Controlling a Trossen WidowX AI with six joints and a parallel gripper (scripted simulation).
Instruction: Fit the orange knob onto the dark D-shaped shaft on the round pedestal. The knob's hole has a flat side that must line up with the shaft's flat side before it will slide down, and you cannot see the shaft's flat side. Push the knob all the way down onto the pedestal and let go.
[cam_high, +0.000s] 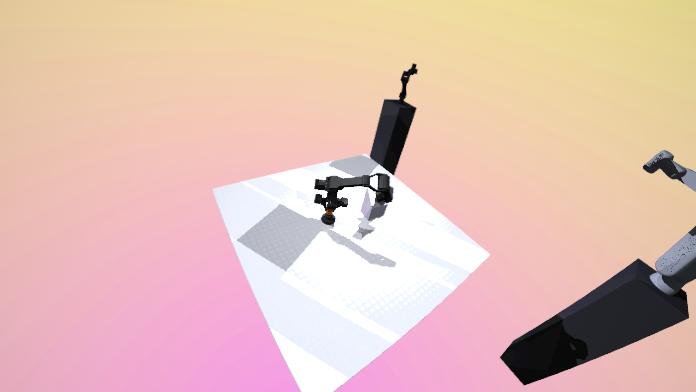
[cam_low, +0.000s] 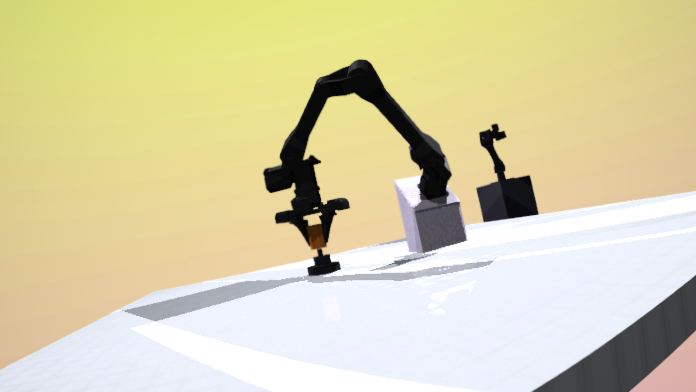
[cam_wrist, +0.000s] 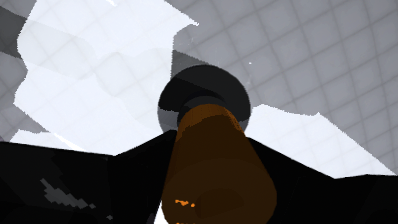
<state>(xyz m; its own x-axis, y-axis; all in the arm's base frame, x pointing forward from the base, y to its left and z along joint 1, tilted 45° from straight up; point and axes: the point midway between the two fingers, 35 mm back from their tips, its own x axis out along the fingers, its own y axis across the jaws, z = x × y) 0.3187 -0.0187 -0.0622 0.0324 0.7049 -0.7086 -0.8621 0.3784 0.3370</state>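
The orange knob (cam_high: 329, 212) (cam_low: 316, 233) (cam_wrist: 220, 165) is held upright, slightly tilted in the exterior view. My gripper (cam_low: 317, 242) (cam_wrist: 211, 134) is shut on its sides and points down. The dark round pedestal (cam_high: 328, 220) (cam_low: 324, 269) (cam_wrist: 205, 77) stands on the table under the knob. A short length of the dark shaft (cam_low: 320, 253) shows between the knob's lower end and the pedestal's upper step. The knob is at or just over the shaft's tip; whether they touch I cannot tell. The knob hides the shaft in the wrist view, and no flat side shows.
The pale table (cam_high: 320, 320) (cam_low: 350, 345) carries patches of shadow. My arm's pale block base (cam_high: 366, 206) (cam_low: 440, 227) stands beyond the pedestal. A second dark arm on a dark block (cam_high: 393, 135) (cam_low: 507, 200) stands farther back. A grey arm on a dark block (cam_high: 610, 315) is at the right.
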